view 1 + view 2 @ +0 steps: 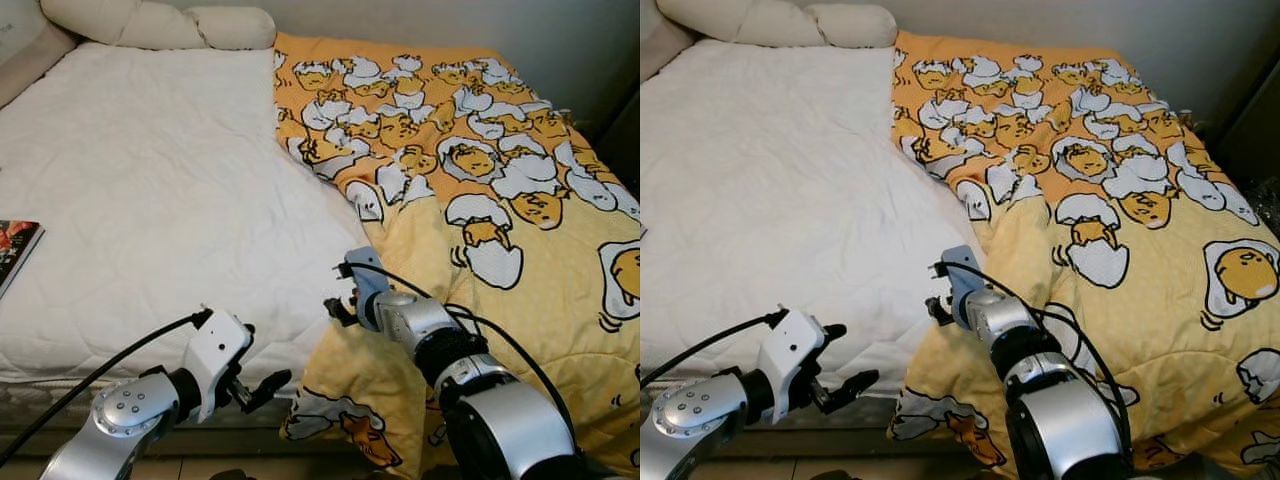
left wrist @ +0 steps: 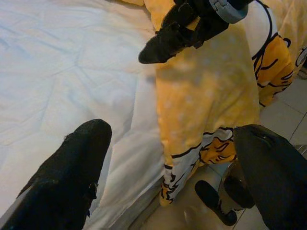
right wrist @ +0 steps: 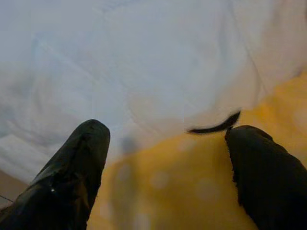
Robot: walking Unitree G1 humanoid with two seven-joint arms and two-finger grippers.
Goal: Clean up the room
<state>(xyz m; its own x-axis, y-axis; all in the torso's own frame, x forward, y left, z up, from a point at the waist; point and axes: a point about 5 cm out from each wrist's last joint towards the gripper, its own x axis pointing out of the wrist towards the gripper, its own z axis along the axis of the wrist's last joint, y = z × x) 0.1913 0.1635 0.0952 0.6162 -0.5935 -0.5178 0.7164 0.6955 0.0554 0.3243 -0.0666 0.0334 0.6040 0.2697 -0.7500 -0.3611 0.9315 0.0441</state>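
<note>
1. We are standing at the foot of the bed [image 1: 130, 200], where the yellow blanket [image 1: 520, 240] is covering only the right half and the white mattress pad is lying bare on the left; our guess is that spreading the blanket is the tidying step in hand.
2. We are holding our right gripper [image 1: 342, 308] right over the blanket's near left edge, where the fold is draping over the bed's corner. Its fingers [image 3: 72, 167] are standing wide apart with yellow cloth between them, gripping nothing yet.
3. We are keeping our left gripper [image 1: 262, 385] raised at the front of the bed, just beside that hanging corner, its fingers [image 2: 62, 177] also spread wide and empty, probably ready to take a second hold.
4. A magazine [image 1: 12, 250] is lying at the left edge of the bed, well apart from both grippers.
5. Pillows [image 1: 160, 25] are sitting at the head.
</note>
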